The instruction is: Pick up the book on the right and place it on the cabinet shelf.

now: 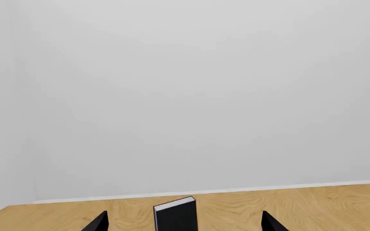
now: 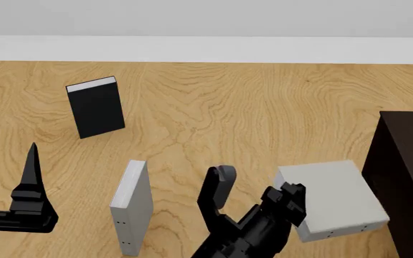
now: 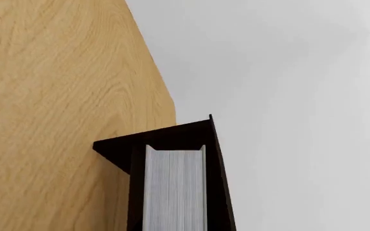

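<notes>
The book, light grey with two small dots on its spine, hangs tilted with its cover up, just left of the dark cabinet. My right gripper is shut on its left end. In the right wrist view the book's white page edges fill the space between the jaws, with the cabinet behind them. A shelf board of the cabinet shows. My left gripper is open and empty, low at the left in the head view, one finger pointing up.
A second grey book stands upright between my two arms. A black book with white page edges stands farther back on the left, also in the left wrist view. The wooden surface ends at a white wall.
</notes>
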Controlling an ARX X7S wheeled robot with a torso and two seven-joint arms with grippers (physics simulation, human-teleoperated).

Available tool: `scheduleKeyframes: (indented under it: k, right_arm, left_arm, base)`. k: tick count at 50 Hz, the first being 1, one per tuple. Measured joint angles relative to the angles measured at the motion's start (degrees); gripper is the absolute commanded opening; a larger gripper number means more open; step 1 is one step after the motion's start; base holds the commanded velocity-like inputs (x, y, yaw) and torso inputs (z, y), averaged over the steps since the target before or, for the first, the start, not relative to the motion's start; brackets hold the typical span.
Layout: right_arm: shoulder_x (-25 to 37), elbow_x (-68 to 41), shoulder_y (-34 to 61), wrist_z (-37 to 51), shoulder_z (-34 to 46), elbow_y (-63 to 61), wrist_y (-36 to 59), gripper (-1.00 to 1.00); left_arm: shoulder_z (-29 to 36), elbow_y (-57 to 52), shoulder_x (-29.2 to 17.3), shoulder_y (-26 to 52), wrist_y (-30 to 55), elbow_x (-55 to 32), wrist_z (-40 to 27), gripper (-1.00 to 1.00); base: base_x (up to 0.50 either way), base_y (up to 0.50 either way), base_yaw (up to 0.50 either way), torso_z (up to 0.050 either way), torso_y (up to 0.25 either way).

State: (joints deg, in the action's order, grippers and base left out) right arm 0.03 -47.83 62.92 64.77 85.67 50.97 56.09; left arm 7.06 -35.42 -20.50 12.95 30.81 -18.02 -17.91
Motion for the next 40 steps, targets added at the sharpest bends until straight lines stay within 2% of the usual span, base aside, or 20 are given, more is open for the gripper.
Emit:
scheduleKeyframes:
  k: [40]
  right_arm:
    - [0.02, 3.87, -0.7, -5.8, -0.8, 5.16, 0.97, -1.0]
  left_arm:
    - [1.06, 0.5, -0.48, 0.03, -0.56, -0.18, -0.38, 1.0]
  base:
    - [0.0, 0.0, 0.0, 0.001, 0.001]
